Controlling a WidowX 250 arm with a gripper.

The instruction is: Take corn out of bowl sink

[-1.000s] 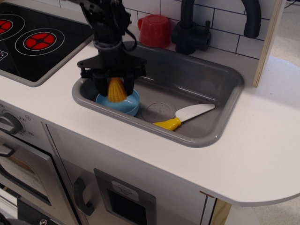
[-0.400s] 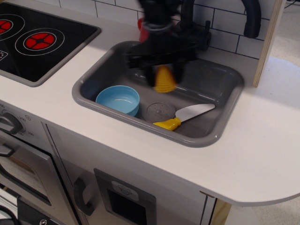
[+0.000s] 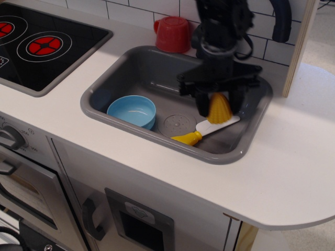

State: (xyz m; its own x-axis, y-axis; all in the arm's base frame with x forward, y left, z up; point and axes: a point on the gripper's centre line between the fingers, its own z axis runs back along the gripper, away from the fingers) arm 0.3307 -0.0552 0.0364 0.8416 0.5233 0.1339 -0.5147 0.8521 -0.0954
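My black gripper (image 3: 219, 108) is shut on the yellow corn (image 3: 219, 109) and holds it upright at the right end of the grey sink (image 3: 137, 66), just above the white blade of the toy knife (image 3: 204, 130). The light blue bowl (image 3: 132, 111) stands empty at the sink's front left, well to the left of the gripper. The round drain (image 3: 177, 124) lies between the bowl and the knife. Whether the corn touches the knife or the sink floor I cannot tell.
A red cup (image 3: 173, 34) stands upside down on the counter behind the sink. The black faucet (image 3: 209, 21) rises at the back behind my arm. A black stovetop (image 3: 36, 44) lies to the left. A wooden panel (image 3: 301, 47) stands at the right.
My gripper carried the corn up out of the bowl and rightward across the sink to its right end. The bowl is left empty and has not moved.
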